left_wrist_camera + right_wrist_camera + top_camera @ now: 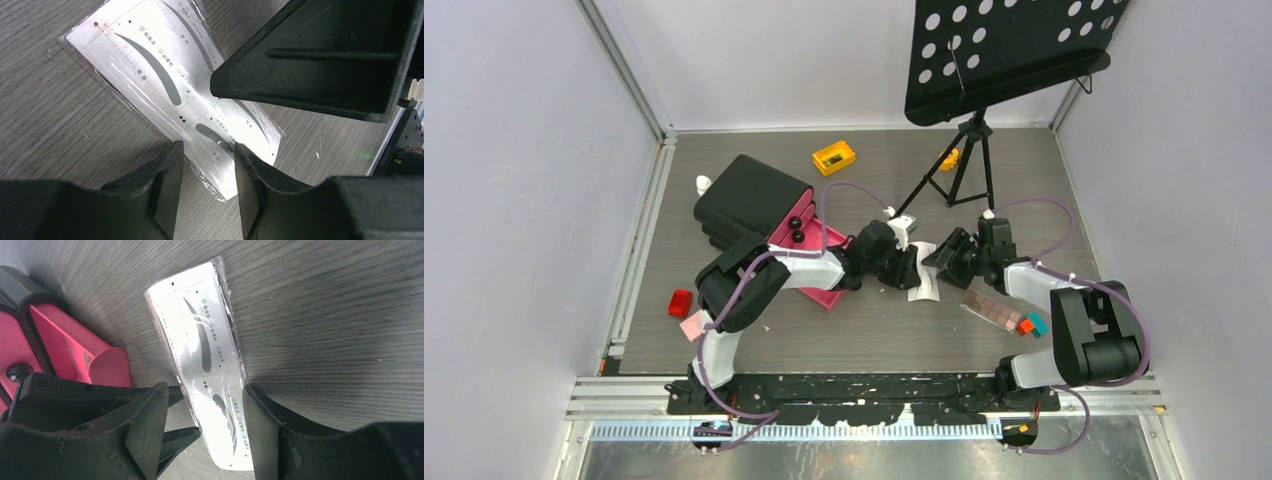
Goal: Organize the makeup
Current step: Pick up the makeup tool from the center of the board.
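Closest to the bases on my right, the brown palette (991,308) and the orange and teal blocks (1031,325) lie loose on the tabletop (874,340). A red block (681,302) sits off by the left arm. I judge none of these sorted yet.

Mid-table is where I'm working. Both arms reach inward and meet over the white eyebrow card (922,285), which lies on the wood near the pulled-out pink drawer (70,340). The left pincer (207,150) has its fingers apart, straddling a corner of the card without pinching it. The right pincer (206,390) is likewise apart, one finger on either side of the card's end, with bare wood showing between the sleeve's edge and the finger on the drawer side. So neither holds it.

I put the crowding down to the card being thin and flat. One pincer probably has to pin or tip it so the other can catch an edge. The risk is fingers knocking together, since the right arm's finger hangs just over the card in the left wrist view.

Further back, the black chest (749,195) stands with its pink drawers towards the pincers, and I take it to be the destination. A white bottle (703,184) stands behind it, and the music stand (1004,50) rises at the far right
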`<state>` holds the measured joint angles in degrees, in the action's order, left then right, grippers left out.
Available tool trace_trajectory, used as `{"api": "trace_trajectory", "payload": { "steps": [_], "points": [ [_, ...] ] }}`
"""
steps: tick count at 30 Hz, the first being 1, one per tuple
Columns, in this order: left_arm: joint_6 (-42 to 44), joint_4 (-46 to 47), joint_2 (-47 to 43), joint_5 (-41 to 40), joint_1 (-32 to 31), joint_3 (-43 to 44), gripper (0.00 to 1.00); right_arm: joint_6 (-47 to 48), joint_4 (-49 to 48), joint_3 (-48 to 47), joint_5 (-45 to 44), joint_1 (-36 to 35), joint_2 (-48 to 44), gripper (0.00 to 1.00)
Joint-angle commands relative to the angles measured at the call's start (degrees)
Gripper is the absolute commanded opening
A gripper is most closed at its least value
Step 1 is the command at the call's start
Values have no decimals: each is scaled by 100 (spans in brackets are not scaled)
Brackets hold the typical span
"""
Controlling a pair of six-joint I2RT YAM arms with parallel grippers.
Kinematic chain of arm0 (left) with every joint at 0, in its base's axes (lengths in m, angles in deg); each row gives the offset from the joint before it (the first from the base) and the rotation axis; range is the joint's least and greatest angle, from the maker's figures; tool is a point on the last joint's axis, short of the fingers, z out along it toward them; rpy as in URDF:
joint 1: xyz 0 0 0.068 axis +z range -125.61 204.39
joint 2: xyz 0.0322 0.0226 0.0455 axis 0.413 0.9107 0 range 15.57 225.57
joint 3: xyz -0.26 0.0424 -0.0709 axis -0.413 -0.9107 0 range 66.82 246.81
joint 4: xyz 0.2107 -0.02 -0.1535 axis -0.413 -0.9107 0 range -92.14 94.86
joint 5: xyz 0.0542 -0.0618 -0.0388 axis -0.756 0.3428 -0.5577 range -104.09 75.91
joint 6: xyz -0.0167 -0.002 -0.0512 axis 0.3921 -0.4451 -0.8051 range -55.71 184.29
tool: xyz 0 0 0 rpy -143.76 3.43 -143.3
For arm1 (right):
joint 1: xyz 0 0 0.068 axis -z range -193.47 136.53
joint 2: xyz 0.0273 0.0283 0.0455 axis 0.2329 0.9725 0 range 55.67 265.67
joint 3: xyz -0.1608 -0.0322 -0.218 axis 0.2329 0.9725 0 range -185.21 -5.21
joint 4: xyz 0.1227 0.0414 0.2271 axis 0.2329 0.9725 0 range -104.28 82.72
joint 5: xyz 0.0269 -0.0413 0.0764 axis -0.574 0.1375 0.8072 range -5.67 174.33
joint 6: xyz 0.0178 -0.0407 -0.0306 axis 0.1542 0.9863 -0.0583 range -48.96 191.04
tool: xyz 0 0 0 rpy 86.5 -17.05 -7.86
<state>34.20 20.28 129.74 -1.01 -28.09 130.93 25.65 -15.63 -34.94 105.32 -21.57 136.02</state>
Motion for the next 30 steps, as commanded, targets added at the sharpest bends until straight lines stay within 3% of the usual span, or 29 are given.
{"api": "trace_trajectory", "payload": {
  "steps": [1,16,25,30],
  "points": [
    [-106,83,-326,71,-60,-54,44,5,528,355,19,-72,98,62],
    [-6,-94,-698,-160,-60,-63,44,-178,448,491,51,-77,-291,62],
    [289,-1243,-782,-1455,-55,39,60,144,1519,145,-648,-74,-769,63],
    [156,-1165,-428,-1345,-60,10,65,251,1862,0,-777,-82,-776,63]
  ]
}}
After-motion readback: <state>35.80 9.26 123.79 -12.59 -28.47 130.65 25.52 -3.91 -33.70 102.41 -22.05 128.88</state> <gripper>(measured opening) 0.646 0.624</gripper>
